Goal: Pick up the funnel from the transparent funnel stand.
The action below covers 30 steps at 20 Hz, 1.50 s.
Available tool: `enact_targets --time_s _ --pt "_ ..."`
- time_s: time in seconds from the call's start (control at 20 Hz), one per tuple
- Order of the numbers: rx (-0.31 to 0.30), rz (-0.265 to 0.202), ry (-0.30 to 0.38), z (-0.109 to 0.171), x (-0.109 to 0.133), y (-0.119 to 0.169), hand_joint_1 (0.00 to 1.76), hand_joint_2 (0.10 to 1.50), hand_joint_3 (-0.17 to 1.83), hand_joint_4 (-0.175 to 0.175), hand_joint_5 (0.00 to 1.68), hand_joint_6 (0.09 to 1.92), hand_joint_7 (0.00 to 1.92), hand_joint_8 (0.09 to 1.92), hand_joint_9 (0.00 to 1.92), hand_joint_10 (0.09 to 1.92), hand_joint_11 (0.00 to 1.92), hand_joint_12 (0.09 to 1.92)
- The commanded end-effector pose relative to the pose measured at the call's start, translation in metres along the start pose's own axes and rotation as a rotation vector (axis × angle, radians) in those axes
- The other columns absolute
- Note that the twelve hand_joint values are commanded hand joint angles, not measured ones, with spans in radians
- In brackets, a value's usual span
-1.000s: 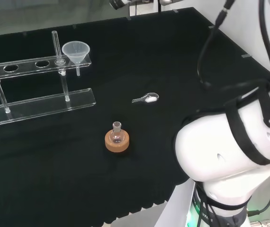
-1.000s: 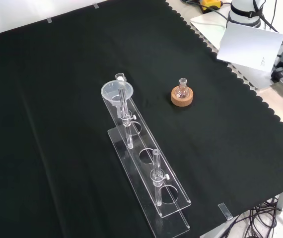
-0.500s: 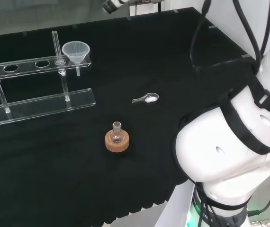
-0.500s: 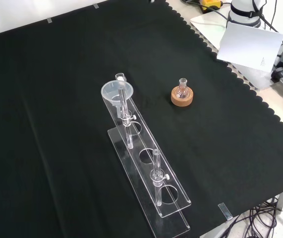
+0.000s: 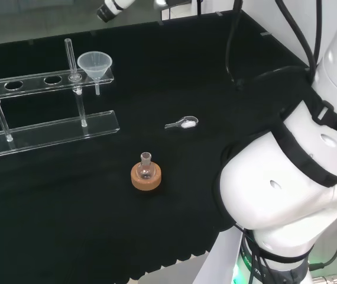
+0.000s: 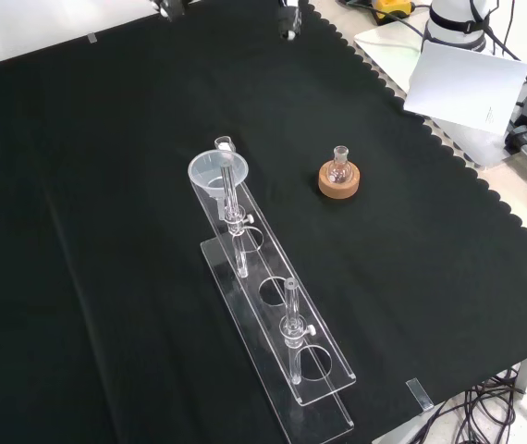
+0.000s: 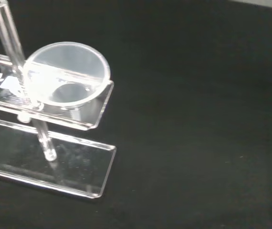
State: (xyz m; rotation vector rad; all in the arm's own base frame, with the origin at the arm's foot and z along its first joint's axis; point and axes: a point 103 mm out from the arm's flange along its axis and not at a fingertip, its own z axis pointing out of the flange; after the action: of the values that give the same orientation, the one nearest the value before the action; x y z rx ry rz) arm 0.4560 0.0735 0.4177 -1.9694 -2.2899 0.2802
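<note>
A clear funnel sits in the end hole of the transparent funnel stand, at the far left of the head view. The front view has the funnel at the far end of the stand. Seen close in the wrist view, the funnel rests in the stand's upper shelf. My hand pokes in at the head view's top edge, well above the funnel. In the front view two fingertips hang spread apart at the top edge, holding nothing.
A small round flask stands on a cork ring in mid-cloth, to the right of the stand in the front view. A small clear scoop lies beyond it. The arm's white links take up the head view's right.
The hand has moved left along the head view's top edge, toward the funnel, and its fingertips have come into the front view's top. The arm's links have swung. The ware has not moved.
</note>
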Motion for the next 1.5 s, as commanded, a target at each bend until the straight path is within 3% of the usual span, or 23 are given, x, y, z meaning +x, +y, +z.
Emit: enact_targets --time_s 0.05,0.5,0.6,0.7,0.85,0.95,1.3,1.5 --pt "0.020 0.021 -0.023 0.012 0.012 0.010 0.42 0.61 0.04 -0.021 0.00 0.09 0.00 0.09 0.00 0.09 0.00 0.72" --pt "0.043 0.061 -0.058 0.028 0.019 0.024 0.42 0.61 0.04 -0.023 0.00 0.09 0.00 0.09 0.00 0.09 0.00 0.73" --pt "0.081 0.181 -0.139 0.033 0.026 0.029 0.42 0.62 0.04 -0.023 0.00 0.09 0.00 0.09 0.00 0.09 0.00 0.73" --pt "0.122 0.124 -0.156 0.039 0.035 0.035 0.46 0.61 0.04 -0.018 0.00 0.09 0.00 0.09 0.00 0.09 0.00 0.73" --pt "0.124 0.054 -0.166 0.045 0.045 0.044 0.52 0.61 0.02 -0.010 0.00 0.09 0.00 0.09 0.00 0.09 0.00 0.80" --pt "0.129 0.047 -0.120 0.049 0.043 0.050 0.53 0.61 0.02 -0.009 0.00 0.09 0.00 0.09 0.00 0.09 0.00 0.82" --pt "0.187 0.061 -0.128 0.067 0.033 0.063 0.53 0.61 0.02 -0.014 0.00 0.09 0.00 0.09 0.00 0.09 0.00 0.83" --pt "0.190 0.050 -0.093 0.075 0.025 0.066 0.53 0.61 0.02 -0.017 0.00 0.09 0.00 0.09 0.00 0.09 0.00 0.83"
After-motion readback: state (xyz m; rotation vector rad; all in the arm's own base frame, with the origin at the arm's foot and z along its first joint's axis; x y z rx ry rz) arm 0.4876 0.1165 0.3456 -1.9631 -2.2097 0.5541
